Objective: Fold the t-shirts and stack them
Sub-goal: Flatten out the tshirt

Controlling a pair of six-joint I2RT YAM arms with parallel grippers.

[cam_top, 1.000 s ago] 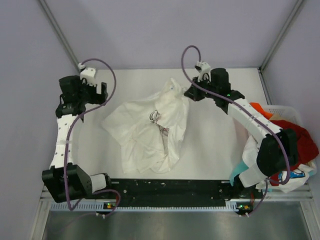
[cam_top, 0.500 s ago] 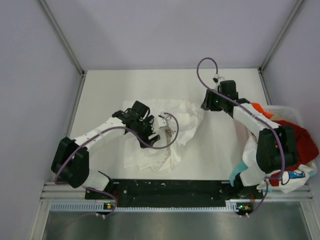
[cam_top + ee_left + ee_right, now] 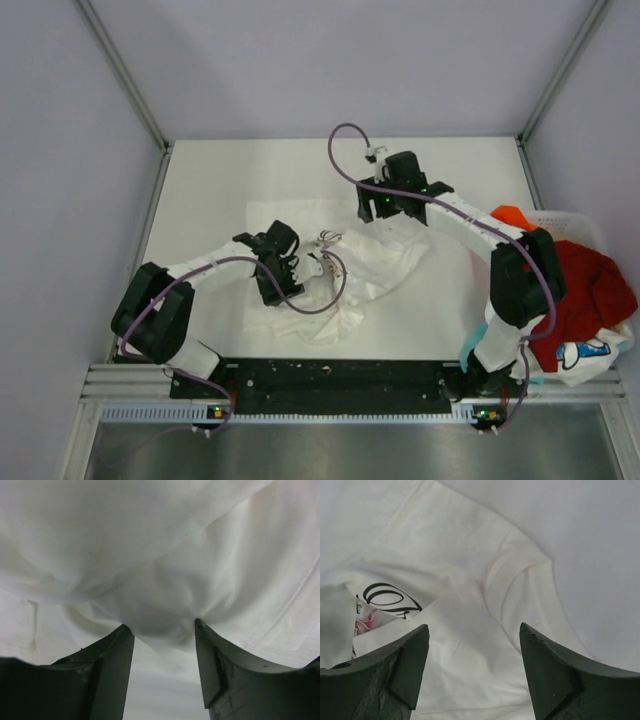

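A white t-shirt (image 3: 385,262) with a pink-rose print (image 3: 326,246) lies crumpled mid-table. My left gripper (image 3: 287,277) is pushed low into its left side. In the left wrist view the jaws (image 3: 162,626) stand partly apart, and a bulge of white cloth (image 3: 165,605) sags between the fingertips and touches both. My right gripper (image 3: 384,203) hovers over the shirt's far edge. It is open (image 3: 474,630) above the neck band (image 3: 515,575), with nothing between its fingers. The rose print (image 3: 366,622) peeks out at the left of the right wrist view.
A white lattice basket (image 3: 560,218) stands at the right table edge. It holds a red t-shirt (image 3: 592,285), an orange one (image 3: 510,213) and a white one with a blue graphic (image 3: 582,352). The arm bases sit along the black rail (image 3: 340,378) in front.
My left arm swung in from the far left to the shirt, and its jaws narrowed. My right gripper opened, let the shirt go and moved left over it. The shirt bunched up.
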